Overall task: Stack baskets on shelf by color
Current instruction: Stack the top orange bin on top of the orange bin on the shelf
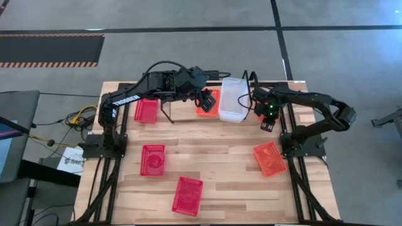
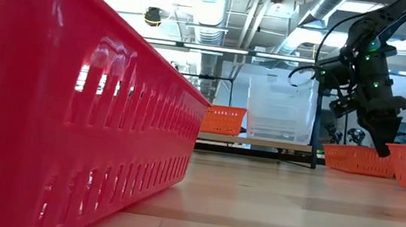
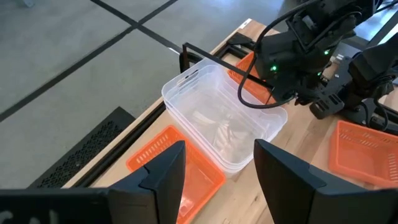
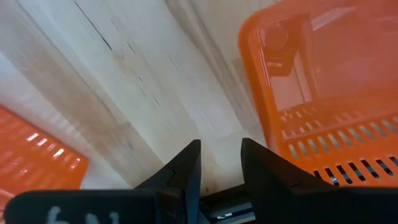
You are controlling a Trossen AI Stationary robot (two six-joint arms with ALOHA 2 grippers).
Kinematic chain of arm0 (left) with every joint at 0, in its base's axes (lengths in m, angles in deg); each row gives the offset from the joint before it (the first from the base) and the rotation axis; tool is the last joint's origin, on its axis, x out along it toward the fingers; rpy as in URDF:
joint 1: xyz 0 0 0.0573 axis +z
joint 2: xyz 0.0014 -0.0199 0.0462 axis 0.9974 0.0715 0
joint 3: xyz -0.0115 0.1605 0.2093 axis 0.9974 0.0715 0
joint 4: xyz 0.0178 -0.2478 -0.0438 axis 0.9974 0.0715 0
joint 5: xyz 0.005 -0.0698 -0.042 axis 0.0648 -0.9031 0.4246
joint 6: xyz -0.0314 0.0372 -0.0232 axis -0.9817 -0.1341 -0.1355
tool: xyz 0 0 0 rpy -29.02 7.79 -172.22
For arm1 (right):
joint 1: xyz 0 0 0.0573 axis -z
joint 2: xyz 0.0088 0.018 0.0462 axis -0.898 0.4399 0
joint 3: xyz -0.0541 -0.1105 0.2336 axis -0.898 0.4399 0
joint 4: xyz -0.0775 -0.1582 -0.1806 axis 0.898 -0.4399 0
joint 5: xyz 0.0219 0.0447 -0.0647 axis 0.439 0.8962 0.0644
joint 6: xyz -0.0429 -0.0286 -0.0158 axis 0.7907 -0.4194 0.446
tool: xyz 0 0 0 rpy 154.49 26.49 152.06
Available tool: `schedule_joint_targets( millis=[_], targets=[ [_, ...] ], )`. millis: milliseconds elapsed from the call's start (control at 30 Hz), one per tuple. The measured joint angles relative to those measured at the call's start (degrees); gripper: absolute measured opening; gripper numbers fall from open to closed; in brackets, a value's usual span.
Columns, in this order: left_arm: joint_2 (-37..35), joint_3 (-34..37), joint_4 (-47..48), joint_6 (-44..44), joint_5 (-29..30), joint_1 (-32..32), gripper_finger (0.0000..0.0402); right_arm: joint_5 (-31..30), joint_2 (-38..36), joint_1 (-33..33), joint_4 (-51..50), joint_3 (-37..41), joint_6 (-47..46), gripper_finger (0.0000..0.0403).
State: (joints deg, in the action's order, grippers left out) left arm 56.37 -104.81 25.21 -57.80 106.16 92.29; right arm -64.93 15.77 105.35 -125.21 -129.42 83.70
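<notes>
At the far edge of the table we hover our left gripper (image 3: 217, 171) over the shelf (image 3: 196, 53), jaws part open and empty, above the orange basket (image 1: 208, 102) beside the stacked clear baskets (image 1: 233, 99). Our right gripper (image 1: 266, 120) hangs just past the clear stack, fingers parted with a narrow gap, holding nothing — bare wood shows between them. We judge we are between placements: one red basket (image 1: 146, 110) sits at the shelf's other end, while two red ones (image 1: 152, 159) and an orange one (image 1: 269, 157) lie loose nearer us. Next comes a reach back for a loose basket — matched by color.
</notes>
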Motion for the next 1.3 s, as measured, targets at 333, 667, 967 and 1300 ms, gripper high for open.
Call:
schedule_joint_targets(
  millis=[333,667,967,1300],
  targets=[
    [0.0,0.0,0.0,0.0,0.1,0.0,0.0177,-0.1,-2.8,-2.1,-2.3,0.0,-2.0,0.0134],
    [0.0,0.0,0.0,-0.5,0.2,0.0,0.0177,-7.5,-6.5,-3.9,-2.0,0.0,-5.7,0.0138],
    [0.0,0.0,0.0,-0.8,0.6,0.0,0.0177,-7.2,-6.4,-2.7,2.9,0.0,-3.7,0.0137],
    [0.0,0.0,0.2,-0.9,0.6,0.0,0.0177,-4.3,-2.0,-2.3,3.2,0.0,-2.8,0.0137]
  ],
)
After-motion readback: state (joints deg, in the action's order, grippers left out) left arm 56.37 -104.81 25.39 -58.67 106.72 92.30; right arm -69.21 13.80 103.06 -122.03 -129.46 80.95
